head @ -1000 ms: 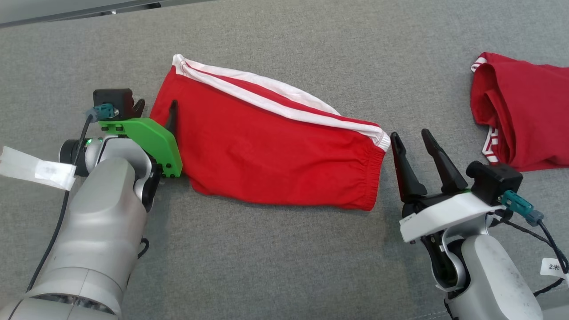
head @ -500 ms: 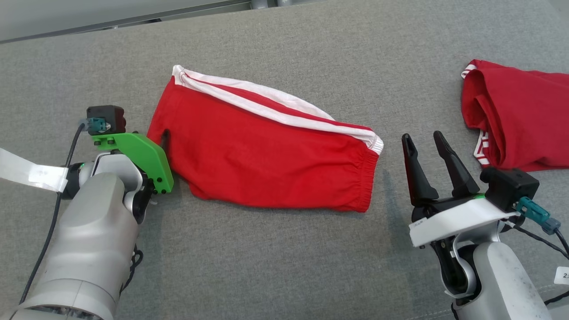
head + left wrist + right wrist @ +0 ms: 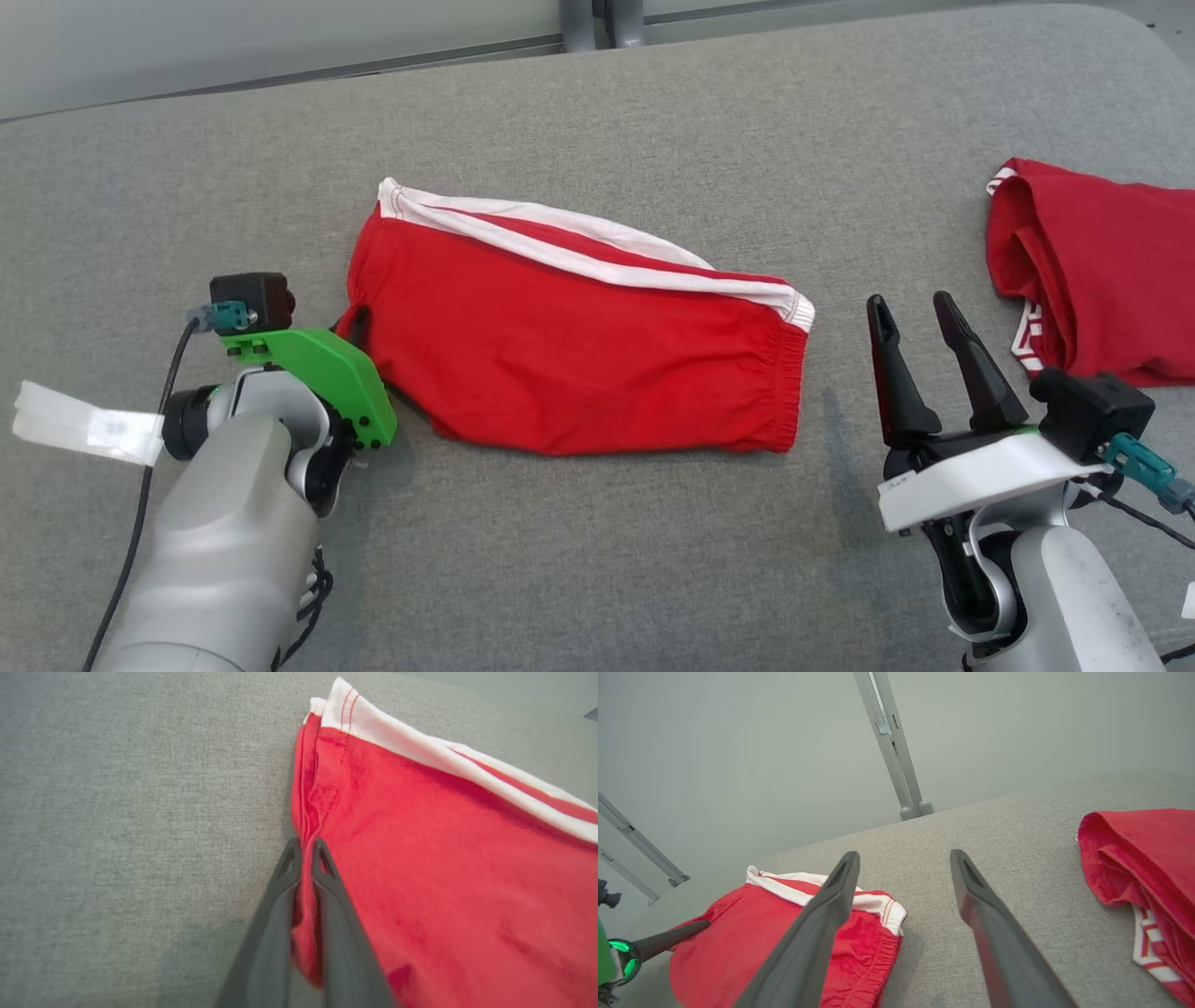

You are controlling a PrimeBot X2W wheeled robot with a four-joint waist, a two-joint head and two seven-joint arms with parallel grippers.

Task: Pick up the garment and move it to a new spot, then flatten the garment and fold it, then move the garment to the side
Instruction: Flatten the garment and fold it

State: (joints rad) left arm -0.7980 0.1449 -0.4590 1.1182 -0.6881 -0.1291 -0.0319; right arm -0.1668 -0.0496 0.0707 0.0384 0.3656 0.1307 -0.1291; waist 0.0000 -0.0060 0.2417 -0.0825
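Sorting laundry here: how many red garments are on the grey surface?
2. The red shorts lie in the middle, their left edge pinched by the left gripper; a second red garment lies crumpled at the right. More may be out of view.

Silver arms (image 3: 224,523), green left wrist plate (image 3: 327,373), white right plate (image 3: 971,471) — dark tapered fingers (image 3: 892,373), teal plugs (image 3: 1137,459)

Grey fabric surface (image 3: 597,560) runs across the whole scene. Crumpled red cloth (image 3: 1111,271) with red-white striped trim lies at its right side, folds loose. Grey metal upright (image 3: 889,742) behind the far edge, pale wall (image 3: 738,742) beyond.
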